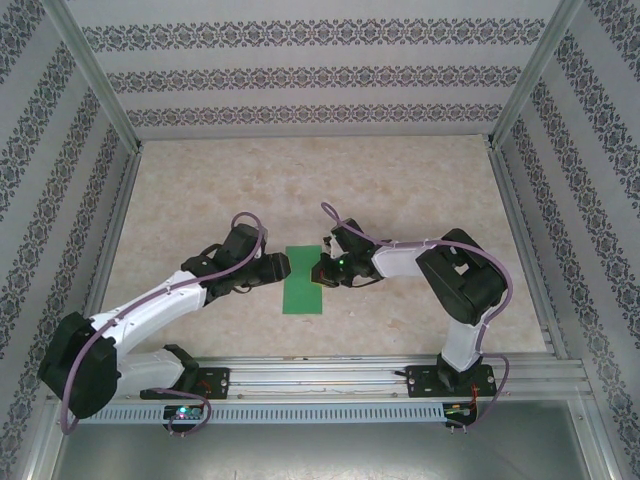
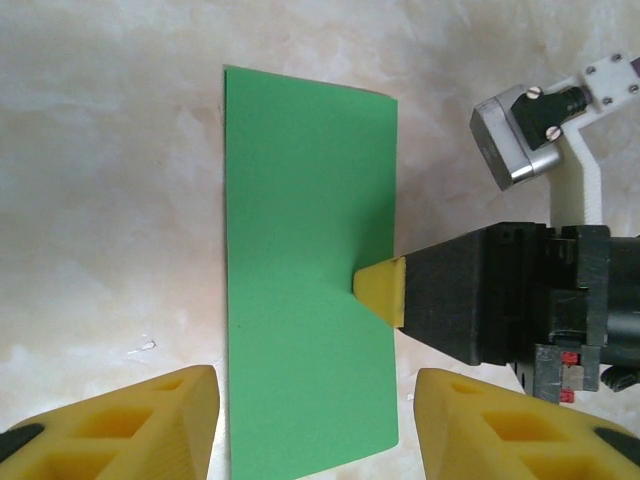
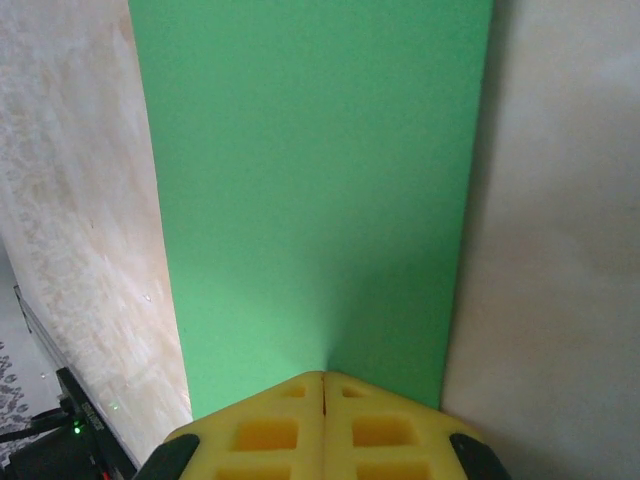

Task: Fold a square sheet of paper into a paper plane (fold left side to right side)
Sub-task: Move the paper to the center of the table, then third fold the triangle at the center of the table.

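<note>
The square sheet of paper (image 1: 304, 281) is bright green and lies flat on the table as a narrow rectangle, about half as wide as it is long. A paper plane is out of view. My right gripper (image 1: 322, 272) is shut, and its joined yellow fingertips (image 2: 383, 290) press down on the middle of the paper's right edge. In the right wrist view the paper (image 3: 310, 180) stretches away from the closed right gripper (image 3: 323, 385). My left gripper (image 2: 315, 410) is open just above the paper (image 2: 305, 250), at its left side (image 1: 278, 266).
The marble-patterned tabletop (image 1: 400, 190) is bare around the paper. Patterned walls and an aluminium frame (image 1: 95, 270) enclose it. A metal rail (image 1: 330, 375) carrying both arm bases runs along the near edge.
</note>
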Available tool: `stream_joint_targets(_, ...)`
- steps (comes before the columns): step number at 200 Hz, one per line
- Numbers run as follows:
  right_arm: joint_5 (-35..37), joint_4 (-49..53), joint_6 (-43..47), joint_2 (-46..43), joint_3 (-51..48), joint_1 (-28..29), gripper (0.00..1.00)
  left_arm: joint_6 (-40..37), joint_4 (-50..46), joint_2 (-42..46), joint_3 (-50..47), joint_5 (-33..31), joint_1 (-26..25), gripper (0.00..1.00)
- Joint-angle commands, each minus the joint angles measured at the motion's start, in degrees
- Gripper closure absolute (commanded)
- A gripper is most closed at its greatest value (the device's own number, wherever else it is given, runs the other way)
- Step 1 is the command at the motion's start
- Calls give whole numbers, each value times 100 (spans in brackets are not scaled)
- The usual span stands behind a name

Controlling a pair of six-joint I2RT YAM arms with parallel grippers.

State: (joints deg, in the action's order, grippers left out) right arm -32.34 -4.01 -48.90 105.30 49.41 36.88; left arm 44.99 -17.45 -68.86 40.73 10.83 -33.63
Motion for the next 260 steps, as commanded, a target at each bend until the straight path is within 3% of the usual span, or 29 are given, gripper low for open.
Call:
stream_joint_targets(1,-111,268,253,29,-196,-113,99,90,154,-133,-180,339,76,45)
stream_joint_targets(75,-336,308,590,-267,-541,-377,100,431,1146,-1209,-335,1517,67,53)
stream_joint_targets(102,-348,304,601,-275,-564,-384,100,484,1326,-1657,-261,1745,50,62)
stream_joint_targets(156,-326,304,610,-265,-581,-392,100,546,1207,-2027,-190,1581,38,65)
stream_joint_targets(221,-335,304,628,-238,-590,-419,99,697,1654,-2107,-312,1932,40,75)
stream_joint_targets(260,-352,304,637,-220,-590,-419,99,785,1812,-2071,-343,2021,40,76)
